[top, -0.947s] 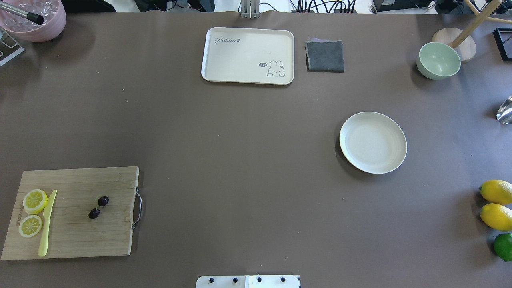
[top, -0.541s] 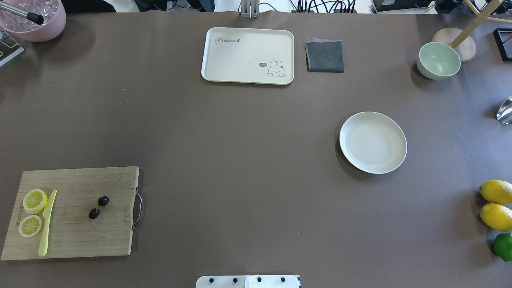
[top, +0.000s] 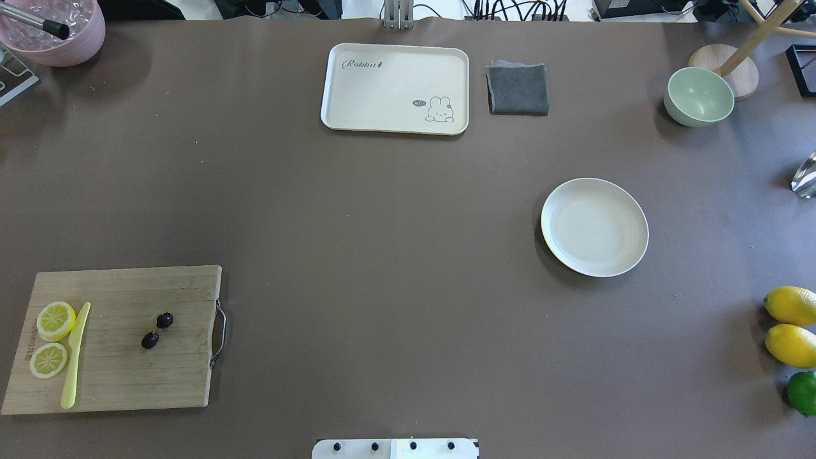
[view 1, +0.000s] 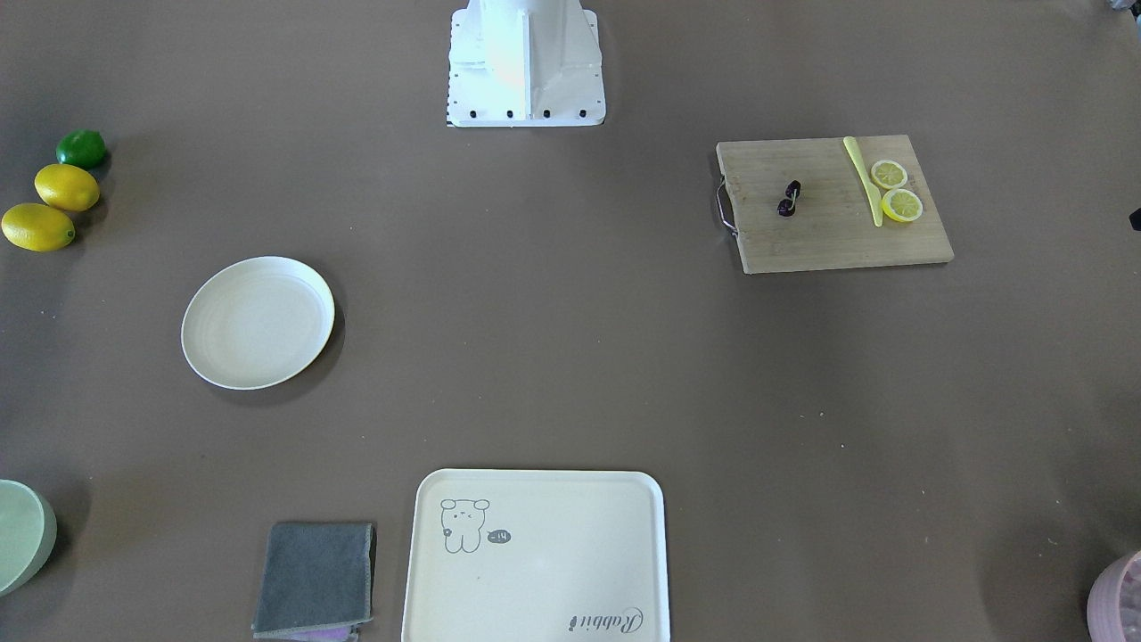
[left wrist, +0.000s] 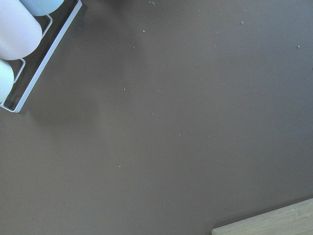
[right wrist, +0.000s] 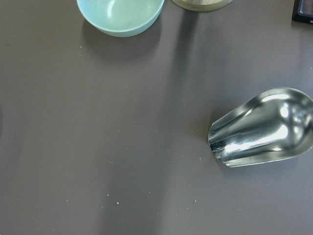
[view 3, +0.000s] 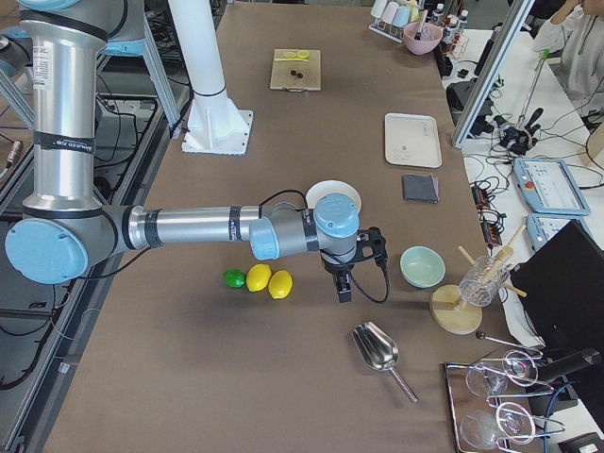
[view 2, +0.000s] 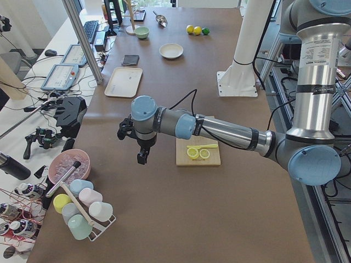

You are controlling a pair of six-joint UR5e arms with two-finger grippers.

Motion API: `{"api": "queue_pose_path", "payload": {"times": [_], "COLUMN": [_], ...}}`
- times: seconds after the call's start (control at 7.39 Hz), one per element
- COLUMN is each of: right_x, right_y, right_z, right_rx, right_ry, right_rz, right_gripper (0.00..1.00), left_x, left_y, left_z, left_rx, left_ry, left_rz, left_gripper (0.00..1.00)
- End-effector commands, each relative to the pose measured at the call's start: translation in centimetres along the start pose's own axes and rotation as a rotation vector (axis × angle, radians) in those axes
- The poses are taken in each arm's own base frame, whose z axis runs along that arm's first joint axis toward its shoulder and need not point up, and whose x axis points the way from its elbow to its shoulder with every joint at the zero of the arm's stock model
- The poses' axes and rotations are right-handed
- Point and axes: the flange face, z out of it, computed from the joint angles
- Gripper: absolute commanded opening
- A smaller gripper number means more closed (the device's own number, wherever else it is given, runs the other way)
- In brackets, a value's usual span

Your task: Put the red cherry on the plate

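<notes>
The red cherry [top: 157, 330], a dark pair joined by a thin stem, lies on a wooden cutting board [top: 127, 382] at the near left; it also shows in the front view [view 1: 789, 198]. The plate [top: 594, 227], round and cream-white, sits empty on the right half of the table, far from the cherry. My left gripper [view 2: 141, 159] hangs over bare table beyond the board's end, seen only in the left side view, so I cannot tell whether it is open. My right gripper [view 3: 343, 289] hangs between the lemons and the green bowl, past the plate; I cannot tell whether it is open either.
Two lemon slices [top: 54, 338] and a yellow knife [top: 75, 357] share the board. A cream tray [top: 395, 83], grey cloth [top: 517, 89] and green bowl [top: 699, 95] line the far side. Lemons [top: 790, 306], a lime [top: 802, 392] and a metal scoop [right wrist: 264, 127] lie right.
</notes>
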Motion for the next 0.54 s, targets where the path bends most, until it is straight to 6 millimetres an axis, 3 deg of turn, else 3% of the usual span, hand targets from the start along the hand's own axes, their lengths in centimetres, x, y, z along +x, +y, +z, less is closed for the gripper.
{"api": "queue_pose_path", "payload": {"times": [0.0,0.14,0.27,0.41], "right_x": [0.4,-0.6,-2.8,-5.7], "right_y": [0.5,-0.2,-0.6,-1.1], "right_z": [0.6,1.2,2.6,5.5], "right_rx": [0.041,0.031,0.000,-0.042], "right_ry": [-0.019,-0.089,-0.155,-0.185], "right_rz": [-0.039,-0.050,-0.089,-0.148], "right_gripper": [1.00,1.00,1.00,1.00], "left_x": [0.4,0.7,1.1,1.0], "left_y": [0.0,0.2,0.1,0.6], "left_z": [0.6,1.1,1.4,2.1], "left_rx": [-0.012,-0.023,-0.028,-0.042], "left_ry": [0.004,0.005,0.007,0.002], "left_rz": [0.009,0.014,0.020,0.018], "left_gripper": [0.98,0.98,0.98,0.98]}}
